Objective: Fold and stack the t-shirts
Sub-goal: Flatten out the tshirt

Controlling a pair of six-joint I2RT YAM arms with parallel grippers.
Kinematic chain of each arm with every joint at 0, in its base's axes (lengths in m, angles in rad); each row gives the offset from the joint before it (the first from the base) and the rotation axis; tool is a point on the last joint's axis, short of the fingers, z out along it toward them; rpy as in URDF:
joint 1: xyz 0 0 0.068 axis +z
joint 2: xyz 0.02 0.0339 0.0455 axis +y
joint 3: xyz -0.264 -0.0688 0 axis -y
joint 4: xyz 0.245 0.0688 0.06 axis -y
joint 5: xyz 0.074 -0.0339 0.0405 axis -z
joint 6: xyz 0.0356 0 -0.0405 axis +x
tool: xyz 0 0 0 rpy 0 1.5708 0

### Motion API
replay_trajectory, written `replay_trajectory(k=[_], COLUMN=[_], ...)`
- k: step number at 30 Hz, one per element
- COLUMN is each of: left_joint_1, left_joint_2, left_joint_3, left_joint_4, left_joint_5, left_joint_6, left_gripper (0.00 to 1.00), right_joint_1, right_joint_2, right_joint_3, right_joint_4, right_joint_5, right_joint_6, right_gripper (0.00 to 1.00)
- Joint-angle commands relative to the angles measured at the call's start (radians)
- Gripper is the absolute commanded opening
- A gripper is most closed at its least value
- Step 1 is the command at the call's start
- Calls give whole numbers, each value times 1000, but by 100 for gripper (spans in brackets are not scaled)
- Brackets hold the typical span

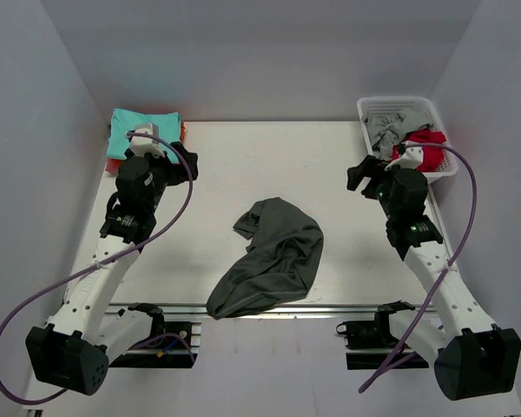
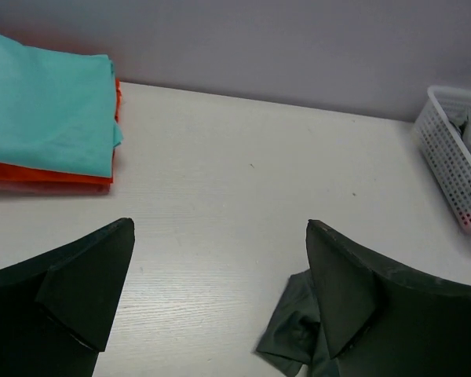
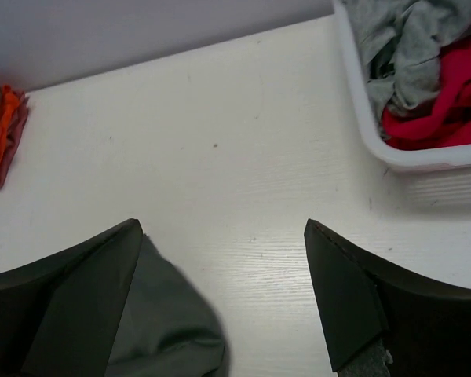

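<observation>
A dark charcoal grey t-shirt [image 1: 269,258] lies crumpled in the middle of the table, its lower end over the near edge. A corner of it shows in the left wrist view [image 2: 294,330] and in the right wrist view [image 3: 169,330]. A folded teal t-shirt [image 1: 137,130] lies on an orange one [image 2: 47,174] at the back left. A light grey t-shirt [image 1: 387,132] and a red t-shirt [image 1: 428,149] lie in the basket. My left gripper [image 1: 187,163] is open and empty above the table left of the charcoal shirt. My right gripper [image 1: 361,176] is open and empty to its right.
A white plastic mesh basket [image 1: 371,108] stands at the back right corner; it also shows in the right wrist view [image 3: 424,161] and the left wrist view [image 2: 455,169]. Grey walls enclose the table at the back and both sides.
</observation>
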Motion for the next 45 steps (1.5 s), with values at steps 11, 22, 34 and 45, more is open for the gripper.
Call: replay_trajectory(k=[11,22,34,45], left_joint_1=[-32,-148,-243,-253], left_joint_2=[341,668,794,754], left_joint_3=[-44,-11,17,-3], left_joint_4=[-8,-40,-28,30], left_joint_5=[505,545,444,427], left_joint_6=[28,72,63,31], left_gripper=[100,69,35,0], right_joint_1=[5,34,159,242], right_joint_2=[83,148,254,421], right_joint_3=[48,-136,-158,-133], right_joint_4=[-255,-283,-237,-90], right_joint_5=[-232,-493,-612,-652], right_joint_6=[4,12,13,69], right_gripper=[90,90,81,42])
